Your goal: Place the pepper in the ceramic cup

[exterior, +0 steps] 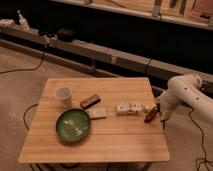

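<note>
Light wooden rectangular worktop [60, 150] carried all the items. Round glossy green plate [74, 126] sat on its front-left part and was taken as the reference. Small off-white plain ceramic cup [63, 95] stood upright behind the plate and slightly left, near it but apart, with nothing visible inside. Flat brown rectangular bar [90, 101] lay behind and right of the plate, at a slant and not touching it. Small pale flat packet [98, 113] lay just beside the plate's right rim; contact unclear. Longer white packet [129, 108] lay farther right of the plate, apart from the pale one. Small elongated reddish-brown pepper [149, 116] lay on the worktop well right of the plate, past the white packet and close to the right edge, well apart from the cup. White robot arm [186, 92] reached in from far right of the plate, beyond the worktop edge, bent downward. End effector [158, 113] sat low, just right of the pepper, fingers spread wide and not closed on anything; whether a finger touched the pepper could not be told. Black cable [25, 67] ran over the floor well behind the plate.
</note>
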Robot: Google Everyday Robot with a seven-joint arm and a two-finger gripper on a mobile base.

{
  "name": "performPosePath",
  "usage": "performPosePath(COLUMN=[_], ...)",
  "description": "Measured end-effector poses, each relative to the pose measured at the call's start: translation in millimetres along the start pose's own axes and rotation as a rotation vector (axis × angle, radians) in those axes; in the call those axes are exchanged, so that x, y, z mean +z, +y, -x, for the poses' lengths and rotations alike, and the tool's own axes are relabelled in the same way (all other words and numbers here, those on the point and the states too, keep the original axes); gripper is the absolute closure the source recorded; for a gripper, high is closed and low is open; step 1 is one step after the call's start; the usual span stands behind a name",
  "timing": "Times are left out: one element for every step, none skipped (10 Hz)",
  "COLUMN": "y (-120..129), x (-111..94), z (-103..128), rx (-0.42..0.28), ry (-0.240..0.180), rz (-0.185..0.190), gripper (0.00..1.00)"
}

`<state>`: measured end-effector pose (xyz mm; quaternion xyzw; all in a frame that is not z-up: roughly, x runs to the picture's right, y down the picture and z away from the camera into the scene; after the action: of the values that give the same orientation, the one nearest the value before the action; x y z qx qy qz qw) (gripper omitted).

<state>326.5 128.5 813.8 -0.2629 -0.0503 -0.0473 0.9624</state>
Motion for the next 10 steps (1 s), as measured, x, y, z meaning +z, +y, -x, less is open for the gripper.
performPosePath(y=[-3.8,-6.0,-6.7,-6.0,-5.4,-6.1,-6.0,-6.1,-6.0,-6.1], x=[8.8,15.7,15.4,15.9,15.5,15.7,16.0,15.9,15.9,15.9], z=[1.3,1.6,1.7,1.4,0.4,1.6,1.8,1.7,1.6,1.8], rx=[-0.013,-0.022,-0.023,-0.022,-0.021,-0.023,-0.023,-0.023,-0.023,-0.023], ry=[-0.009,-0.013,-0.013,-0.013,-0.012,-0.013,-0.013,-0.013,-0.013,-0.013], rz=[-0.001,-0.002,-0.004,-0.002,-0.003,-0.003,-0.002,-0.002,-0.002,-0.002], gripper=[0.35,0.35,0.35,0.35,0.35,0.35,0.35,0.35,0.35,0.35])
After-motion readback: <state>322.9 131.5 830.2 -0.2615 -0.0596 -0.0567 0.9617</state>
